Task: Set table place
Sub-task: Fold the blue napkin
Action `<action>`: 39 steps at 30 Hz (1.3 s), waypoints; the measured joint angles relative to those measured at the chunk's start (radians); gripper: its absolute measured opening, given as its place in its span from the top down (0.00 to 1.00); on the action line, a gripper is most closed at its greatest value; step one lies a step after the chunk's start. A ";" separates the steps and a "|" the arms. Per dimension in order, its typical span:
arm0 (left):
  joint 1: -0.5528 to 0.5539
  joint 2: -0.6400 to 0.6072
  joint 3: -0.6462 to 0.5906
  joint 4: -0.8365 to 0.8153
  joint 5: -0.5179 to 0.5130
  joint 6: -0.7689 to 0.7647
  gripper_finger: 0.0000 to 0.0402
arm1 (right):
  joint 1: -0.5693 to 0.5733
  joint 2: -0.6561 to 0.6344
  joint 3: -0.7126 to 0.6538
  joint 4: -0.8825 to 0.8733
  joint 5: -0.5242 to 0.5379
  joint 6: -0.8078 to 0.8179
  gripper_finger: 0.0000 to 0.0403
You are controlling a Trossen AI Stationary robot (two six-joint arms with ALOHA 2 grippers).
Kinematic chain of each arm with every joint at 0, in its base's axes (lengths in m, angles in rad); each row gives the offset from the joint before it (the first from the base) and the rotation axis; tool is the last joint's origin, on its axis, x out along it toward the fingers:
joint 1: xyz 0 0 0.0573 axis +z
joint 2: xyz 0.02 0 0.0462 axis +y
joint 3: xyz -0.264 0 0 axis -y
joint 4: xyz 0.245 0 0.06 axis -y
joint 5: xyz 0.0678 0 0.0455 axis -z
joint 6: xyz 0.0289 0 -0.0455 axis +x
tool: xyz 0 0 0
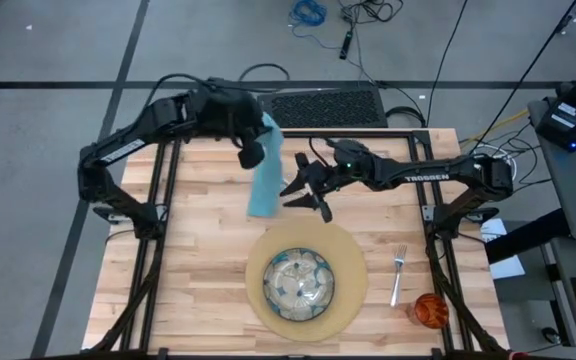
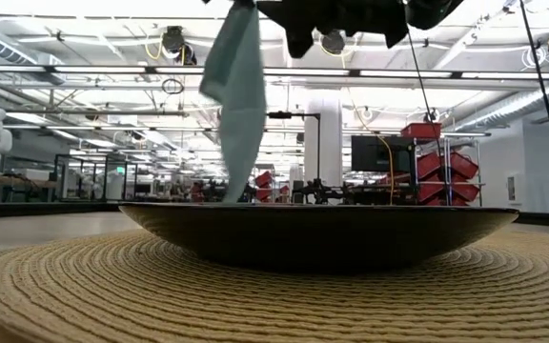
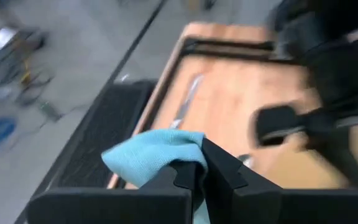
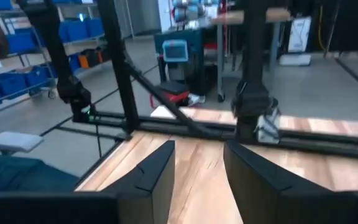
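Teal napkin [image 1: 264, 172] hangs above far-middle counter [image 1: 198, 280], pinched at its top by left end effector [image 1: 251, 152], clamped tight on the cloth. Right end effector [image 1: 301, 190] just beside it, fingers apart, holding nothing. Plate [image 1: 301, 284] on placemat [image 1: 350, 262] near front; fork [image 1: 398, 272], orange cup [image 1: 430, 310] to its right.

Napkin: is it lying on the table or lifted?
Lifted. The napkin hangs from the shut left gripper, dangling above the table in the low view.
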 joint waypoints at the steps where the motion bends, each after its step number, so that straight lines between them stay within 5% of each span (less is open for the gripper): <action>1: -0.008 0.002 0.016 0.000 0.003 0.015 1.00 | 0.002 0.000 0.000 -0.022 0.003 -0.002 0.67; 13: -0.022 -0.070 0.231 -0.254 -0.147 0.001 1.00 | -0.001 0.000 -0.001 -0.213 0.051 -0.029 0.63; 21: -0.022 -0.095 0.238 -0.357 -0.121 -0.118 1.00 | -0.008 0.047 -0.001 -0.217 0.050 -0.025 0.63; 31: -0.019 0.000 0.237 -0.176 -0.051 -0.066 1.00 | 0.030 0.078 -0.002 -0.227 0.113 -0.085 0.63; 39: -0.019 0.127 0.347 -0.089 -0.003 -0.037 1.00 | 0.093 -0.038 -0.002 -0.414 0.155 -0.157 0.65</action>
